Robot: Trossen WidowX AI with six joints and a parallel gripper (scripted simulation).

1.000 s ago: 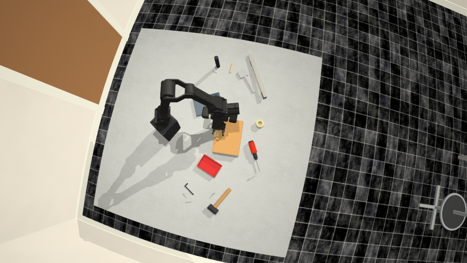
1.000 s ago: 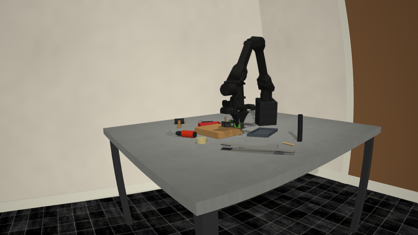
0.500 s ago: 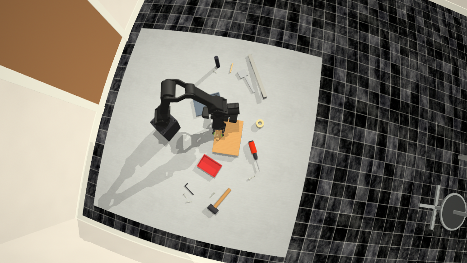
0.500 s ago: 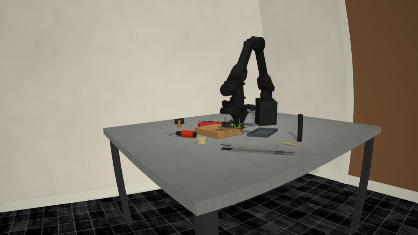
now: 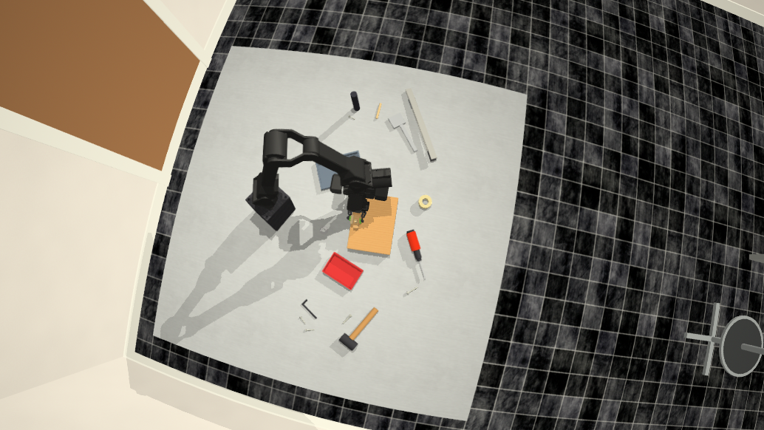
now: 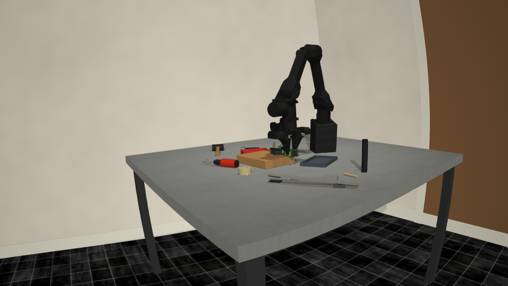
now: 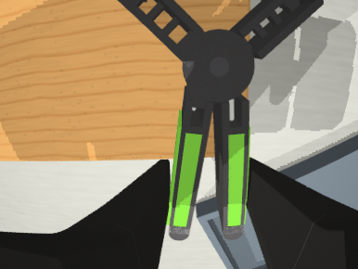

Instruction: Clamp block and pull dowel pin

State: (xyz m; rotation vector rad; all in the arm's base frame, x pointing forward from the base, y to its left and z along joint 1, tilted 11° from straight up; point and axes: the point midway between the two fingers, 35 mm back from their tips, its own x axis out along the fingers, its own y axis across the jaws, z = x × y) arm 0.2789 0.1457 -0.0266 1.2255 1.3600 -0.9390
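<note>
The wooden board [image 5: 374, 227] lies in the middle of the table and also shows in the side view [image 6: 265, 158]. My gripper [image 7: 205, 167] points down at the board's near-arm edge [image 5: 357, 216]. It is shut on the two green handles of the black spring clamp [image 7: 212, 67], which stand a little apart. In the side view the dowel pin [image 6: 273, 144] stands upright beside the clamp. The bench stop is hidden.
A blue-grey tray [image 6: 318, 160] lies beside the board under the arm. A red tray [image 5: 342, 270], a red screwdriver [image 5: 414, 242], a tape roll [image 5: 425, 198], a hammer [image 5: 359, 329], an allen key [image 5: 303, 304], a black cylinder [image 5: 355, 100] and long strips [image 5: 420, 125] lie around.
</note>
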